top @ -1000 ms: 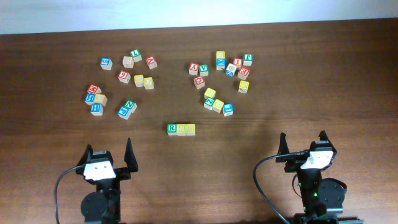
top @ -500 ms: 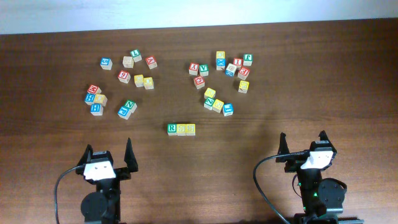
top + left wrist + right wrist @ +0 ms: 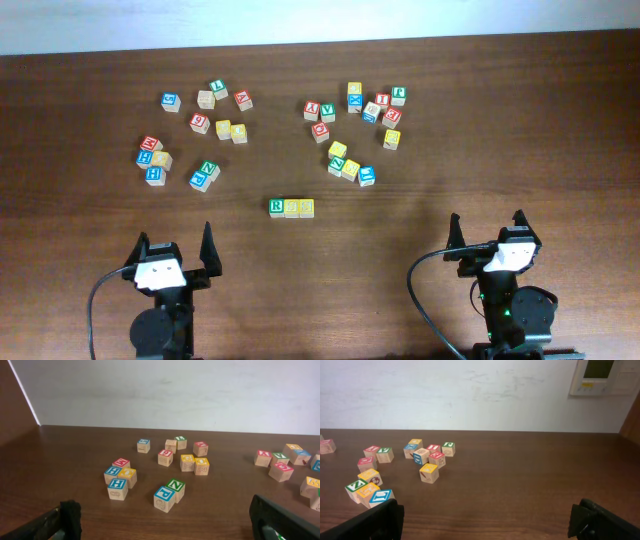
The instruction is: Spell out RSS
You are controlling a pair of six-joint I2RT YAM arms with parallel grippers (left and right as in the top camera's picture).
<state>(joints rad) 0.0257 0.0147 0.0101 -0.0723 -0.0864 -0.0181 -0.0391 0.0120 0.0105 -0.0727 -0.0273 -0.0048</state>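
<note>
A: Well, from overhead, where does the word sit?

B: The RSS row [image 3: 291, 207] lies on the table [image 3: 80, 220] near the middle. It is in front of the loose cubes and well apart from both arms. Its green R cube [image 3: 277, 207] is at the left end. The two yellow cubes [image 3: 307, 207] follow to the right, all three touching in one line. The yellow letters are too small to read.

A: And the hands?

B: The left hand [image 3: 176, 240] is at the near edge on the left, spread wide with nothing in it. The right hand [image 3: 487, 222] is at the near edge on the right, just as wide and holding nothing.

A: The other cubes?

B: A left group [image 3: 195, 130] and a right group [image 3: 355, 120] are scattered farther back, in red, blue, green and yellow.

A: Now the left wrist view.

B: Two dark fingers [image 3: 65, 519] show at the bottom corners, far apart, with bare wood between them. Ahead stands a blue H cube [image 3: 118, 489], just beside a yellow-topped one. To its right a green N cube [image 3: 175, 488] touches a blue-topped cube. More cubes lie behind, before a white wall [image 3: 160, 390].

A: And the right wrist?

B: Much the same. Its fingers [image 3: 375, 522] sit at the bottom corners, wide apart, over bare table. Cubes cluster to the left, and a yellow-topped cube [image 3: 429, 472] stands at that cluster's right edge. A pale panel [image 3: 600, 377] hangs on the wall at the top right.
</note>
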